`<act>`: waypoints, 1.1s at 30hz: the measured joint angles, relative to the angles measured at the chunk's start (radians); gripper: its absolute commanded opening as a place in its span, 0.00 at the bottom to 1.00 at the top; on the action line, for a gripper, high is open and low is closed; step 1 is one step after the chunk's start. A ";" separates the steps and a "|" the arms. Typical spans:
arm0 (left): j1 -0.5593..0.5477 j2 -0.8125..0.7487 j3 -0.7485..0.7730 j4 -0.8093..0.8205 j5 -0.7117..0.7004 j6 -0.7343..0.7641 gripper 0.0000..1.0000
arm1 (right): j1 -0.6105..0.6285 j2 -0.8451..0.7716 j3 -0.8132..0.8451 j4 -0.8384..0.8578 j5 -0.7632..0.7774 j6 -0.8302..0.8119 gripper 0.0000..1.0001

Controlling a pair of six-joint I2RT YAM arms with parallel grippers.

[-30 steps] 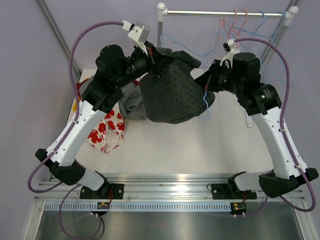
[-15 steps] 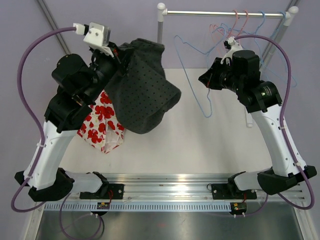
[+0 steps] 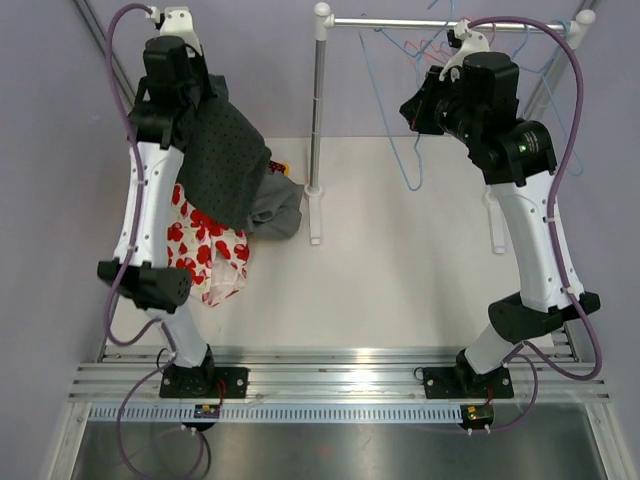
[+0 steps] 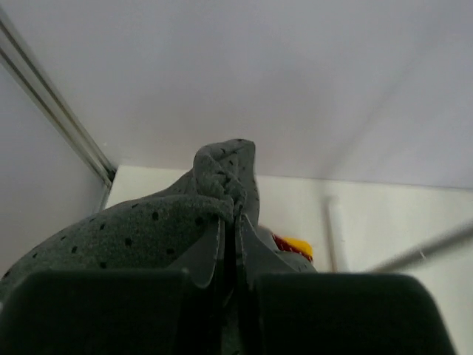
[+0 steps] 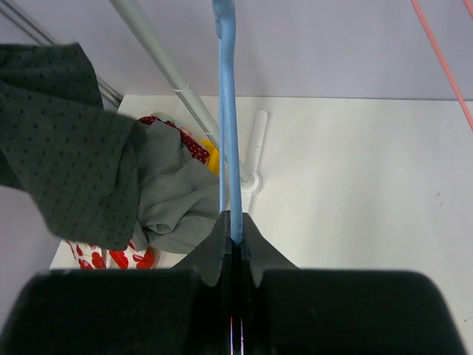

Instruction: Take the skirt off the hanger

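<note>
Left pincer [image 4: 236, 222] pressed together on a fold of the dotted skirt [image 3: 225, 160], which hangs at upper left in the top view. Right pincer [image 5: 233, 219] pinches the bare blue hanger [image 5: 227, 111], upper right by the rail [image 3: 440, 24]. We judge skirt and hanger parted. Next move: release the skirt over the worktop [image 3: 400, 280].

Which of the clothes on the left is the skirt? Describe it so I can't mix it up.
Go to the far left side of the table, where clothes are piled. The skirt hangs over that pile, pinched in the left hand. It is dark grey with small black dots; below lie a plain grey garment and a white garment with red flowers.
</note>
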 measured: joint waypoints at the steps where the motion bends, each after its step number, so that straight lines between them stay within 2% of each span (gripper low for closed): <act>1: 0.016 0.077 0.089 -0.019 -0.008 -0.005 0.00 | 0.000 0.011 0.000 -0.001 0.006 -0.001 0.00; 2: 0.027 0.138 0.143 -0.016 -0.015 -0.007 0.00 | 0.000 0.023 0.000 0.000 0.011 -0.003 0.00; 4: 0.038 0.191 0.145 0.002 -0.040 -0.010 0.00 | 0.000 0.043 0.000 0.000 0.023 -0.005 0.00; 9: 0.041 0.190 -0.159 0.068 -0.095 -0.061 0.02 | 0.000 0.077 0.000 0.000 0.037 -0.010 0.00; 12: 0.048 0.243 -0.248 0.047 -0.098 -0.116 0.56 | 0.000 0.105 0.025 -0.005 0.043 -0.013 0.00; 13: 0.053 0.266 -0.249 0.035 -0.095 -0.132 0.88 | 0.000 0.114 0.038 -0.005 0.043 -0.014 0.00; 14: 0.061 0.295 -0.248 0.030 -0.087 -0.150 0.99 | 0.000 0.126 0.057 -0.007 0.043 -0.017 0.00; 18: 0.094 0.355 -0.271 0.008 -0.062 -0.219 0.99 | 0.000 0.169 0.127 -0.014 0.049 -0.026 0.00; 22: 0.107 0.281 -0.404 0.031 -0.050 -0.259 0.99 | 0.000 0.211 0.192 -0.012 0.074 -0.040 0.00; 25: 0.101 0.134 -0.548 0.043 -0.039 -0.278 0.99 | 0.000 0.252 0.219 -0.003 0.107 -0.055 0.00; 33: 0.001 -0.422 -0.871 0.135 -0.074 -0.269 0.99 | -0.013 0.404 0.260 0.002 0.160 -0.063 0.00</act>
